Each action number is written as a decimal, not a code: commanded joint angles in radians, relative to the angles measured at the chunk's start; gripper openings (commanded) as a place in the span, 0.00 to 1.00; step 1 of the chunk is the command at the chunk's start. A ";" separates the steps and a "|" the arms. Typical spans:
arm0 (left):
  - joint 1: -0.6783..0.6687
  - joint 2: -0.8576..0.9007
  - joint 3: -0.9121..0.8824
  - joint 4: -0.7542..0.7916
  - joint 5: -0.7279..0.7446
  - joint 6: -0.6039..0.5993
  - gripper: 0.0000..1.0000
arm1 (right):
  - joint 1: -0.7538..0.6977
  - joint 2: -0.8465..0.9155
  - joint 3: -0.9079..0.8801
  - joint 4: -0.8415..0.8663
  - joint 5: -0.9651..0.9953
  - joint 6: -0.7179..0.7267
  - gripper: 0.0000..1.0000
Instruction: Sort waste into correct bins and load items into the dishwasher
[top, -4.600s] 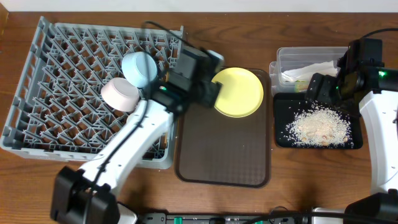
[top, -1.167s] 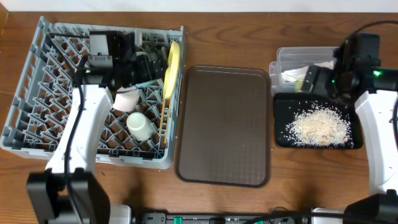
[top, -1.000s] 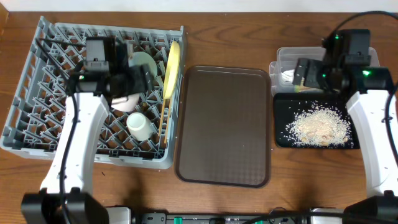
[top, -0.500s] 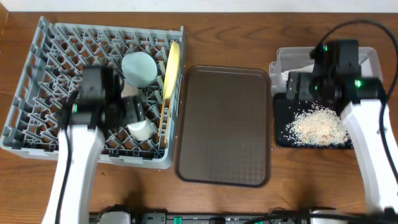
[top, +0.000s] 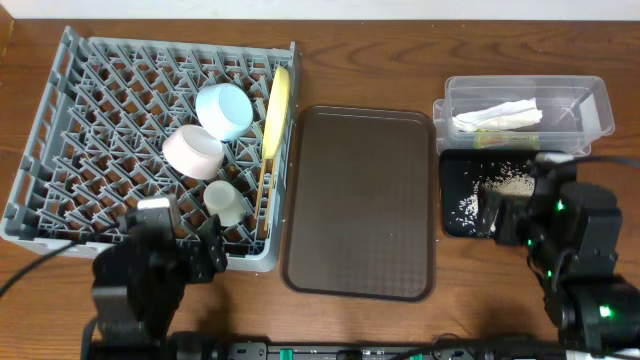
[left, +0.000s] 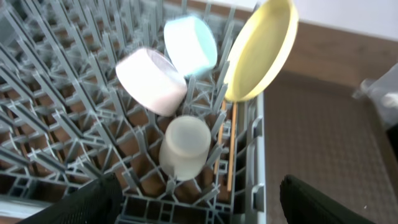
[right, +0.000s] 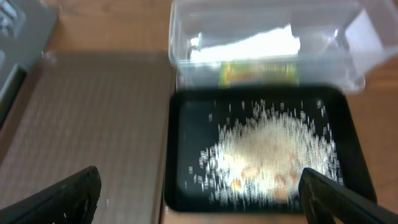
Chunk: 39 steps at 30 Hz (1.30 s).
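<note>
Brown wood grain runs across the counter (top: 380, 60), which carries a grey dish rack (top: 60, 130) on the left, a brown tray (top: 360, 210) in the middle and two bins on the right. Inside the rack, a light blue bowl (top: 222, 108) and a pink-white bowl (top: 193, 152) lie tilted among the pegs, side by side. A small white cup (top: 224, 202) sits just in front of them. A yellow plate (top: 276, 110) stands on edge along the rack's right side, and thin chopsticks (left: 229, 149) lie beside the cup, under the plate.

The clear tub (top: 590, 105) holds a white napkin (top: 497, 115) and a green-and-yellow wrapper (right: 258, 73). Just beside it, nearer the robot, the black tray (right: 186, 124) holds a heap of rice scraps (right: 273, 146).

The left pincer (left: 199, 183) hangs over the rack's near edge, its jaws spread wide and empty. The right pincer (right: 200, 174) hovers above the near side of the black tray, its jaws likewise wide apart, gripping nothing.
</note>
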 joint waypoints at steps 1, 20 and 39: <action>0.003 -0.054 -0.008 0.002 0.013 0.017 0.84 | -0.001 -0.037 -0.011 -0.065 0.010 -0.006 0.99; 0.003 -0.058 -0.008 0.001 0.013 0.017 0.84 | 0.002 -0.090 -0.019 -0.264 0.013 -0.026 0.99; 0.003 -0.058 -0.008 0.001 0.013 0.017 0.84 | 0.002 -0.673 -0.668 0.712 0.000 -0.132 0.99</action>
